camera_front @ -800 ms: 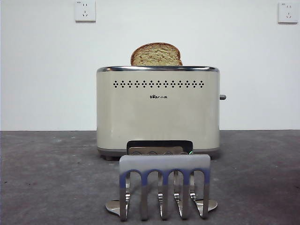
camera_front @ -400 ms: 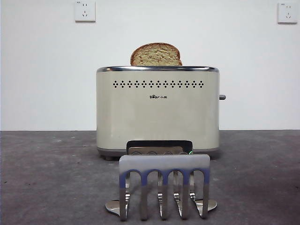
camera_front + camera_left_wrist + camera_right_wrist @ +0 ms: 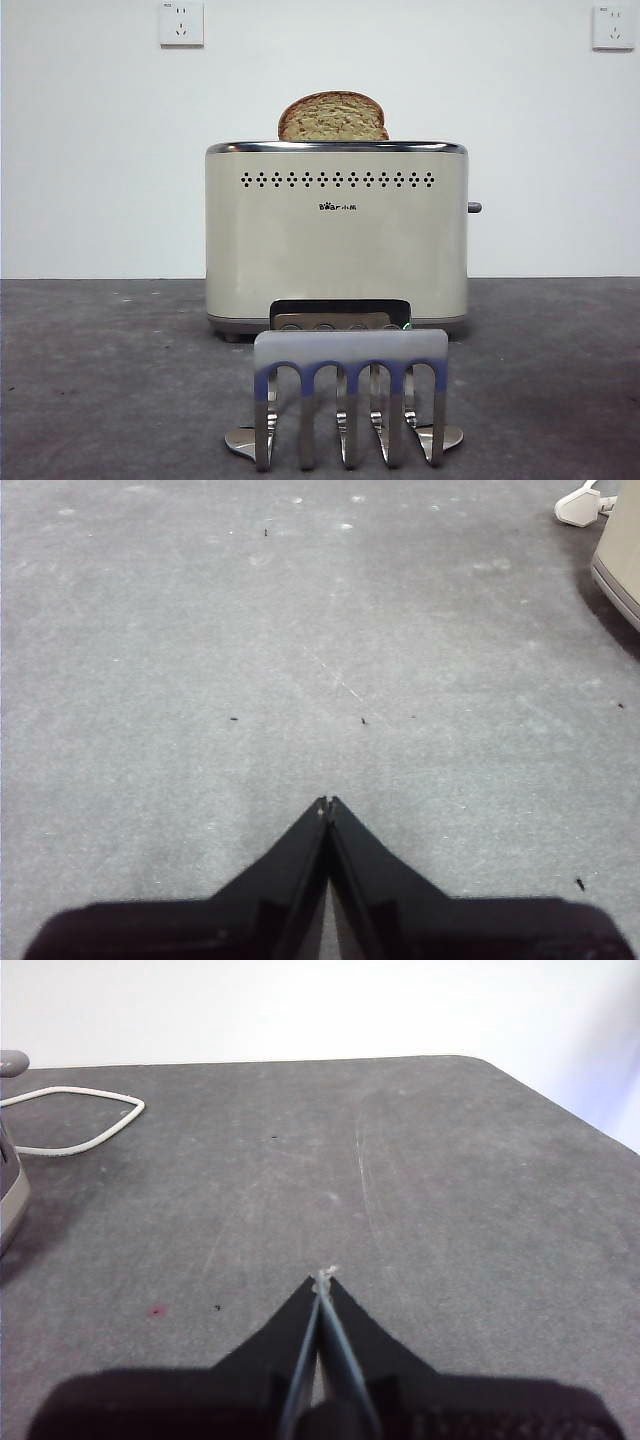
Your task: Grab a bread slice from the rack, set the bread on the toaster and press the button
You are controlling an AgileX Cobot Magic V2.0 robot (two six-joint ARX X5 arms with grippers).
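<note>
Bread (image 3: 333,117) stands in the toaster (image 3: 337,240), well apart from both closed, seemingly empty end effectors (image 3: 327,802) (image 3: 322,1278).

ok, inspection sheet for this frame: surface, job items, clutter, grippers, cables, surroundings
Surface: dark grey table, scuffed, with small specks.
Bread: slice stands upright in the toaster's top, its domed upper part showing.
Toaster: cream toaster stands behind the rack.
Button: knob sticks out of the toaster's narrow end; nothing is touching it.
Rack: silver rack nearest the camera, no bread in its slots.
Clutter: nothing seen.
Grippers: left gripper shut, over bare table; right gripper shut, over bare table, a pale crumb-like bit at its tips. Neither shows in the front view.
Cables: white cord looped on the table.
Surroundings: white wall with two sockets.
</note>
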